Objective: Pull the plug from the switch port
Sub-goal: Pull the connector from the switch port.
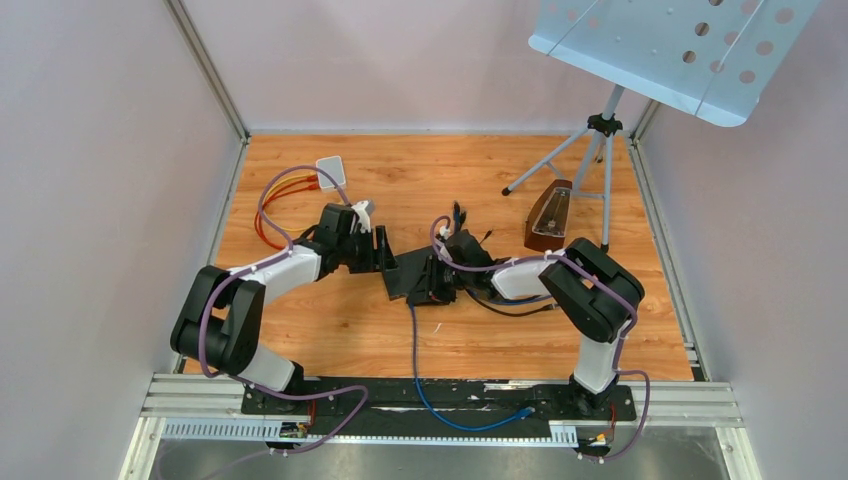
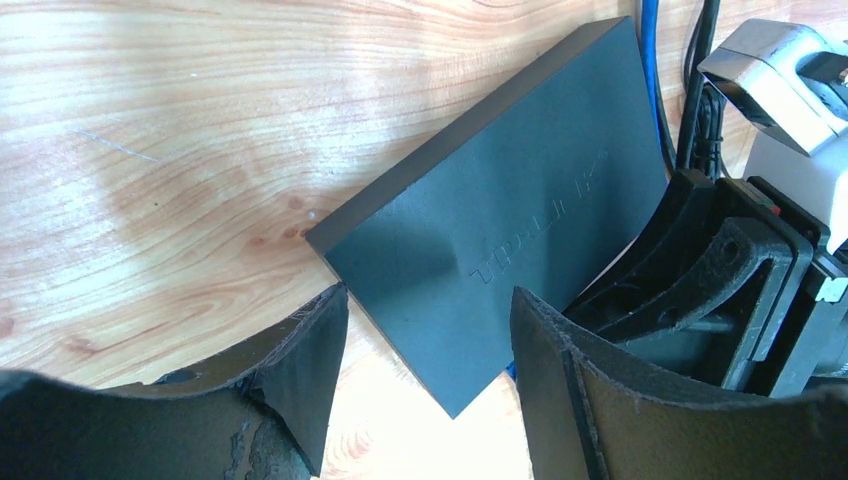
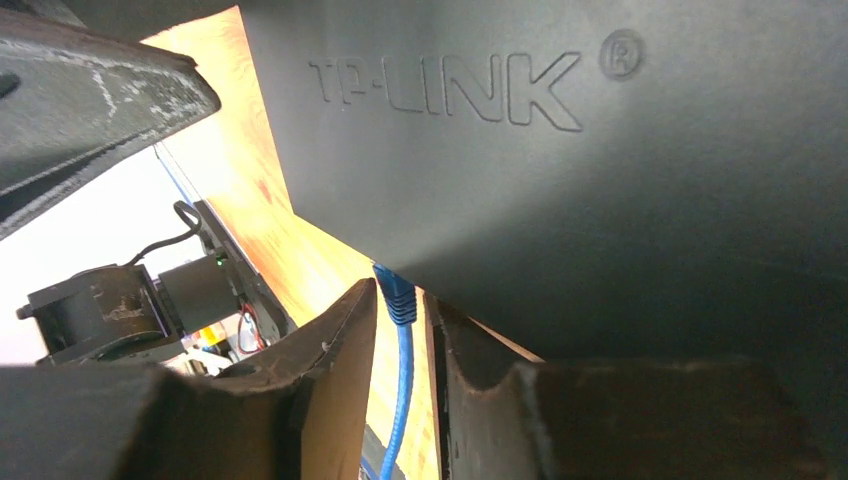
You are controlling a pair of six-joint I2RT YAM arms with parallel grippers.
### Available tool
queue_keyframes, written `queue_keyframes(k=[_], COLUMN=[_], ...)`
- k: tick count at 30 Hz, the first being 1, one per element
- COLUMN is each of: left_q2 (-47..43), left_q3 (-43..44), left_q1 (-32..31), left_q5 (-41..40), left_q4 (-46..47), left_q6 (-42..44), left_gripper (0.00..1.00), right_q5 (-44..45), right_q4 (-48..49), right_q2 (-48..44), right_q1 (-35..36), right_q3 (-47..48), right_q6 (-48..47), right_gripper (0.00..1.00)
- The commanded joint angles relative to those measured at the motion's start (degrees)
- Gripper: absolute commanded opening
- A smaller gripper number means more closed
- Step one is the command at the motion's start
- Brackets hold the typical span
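Straddling the near corner of the switch [image 2: 500, 200], my left gripper [image 2: 428, 335] stands with its jaws wide and not pressing on the casing. I take it to be there to brace the box on the worktop [image 2: 150, 150], so it cannot slide when the pull comes. My right gripper [image 3: 405, 305] sits close against the switch's labelled face, jaws narrowed on either side of the blue cable [image 3: 400, 400] just below the plug [image 3: 397, 290]. Whether they pinch it I cannot tell; a sliver of gap shows on one side. The plug lies between those fingertips and just ahead of them, its head meeting the casing edge, so I judge it not yet pulled free.
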Motion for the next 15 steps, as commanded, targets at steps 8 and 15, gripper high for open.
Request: queue_keyframes(k=[8, 15], left_q2=[2.66, 4.49], left_q3=[-3.79, -3.88], left_q1=[-0.21, -0.21], left_q5=[1.97, 0.94], left_q4=[7.36, 7.22], left_q6=[-4.48, -4.76], left_gripper=[0.64, 0.6], right_q5=[-0.98, 4.59], right_q4=[12.64, 12.3], right_q2=[-0.04, -0.14], right_q1=[-3.5, -2.63], right_q3=[-6.26, -6.88], right_q6=[16.95, 19.23], right_gripper=[0.33, 0.36])
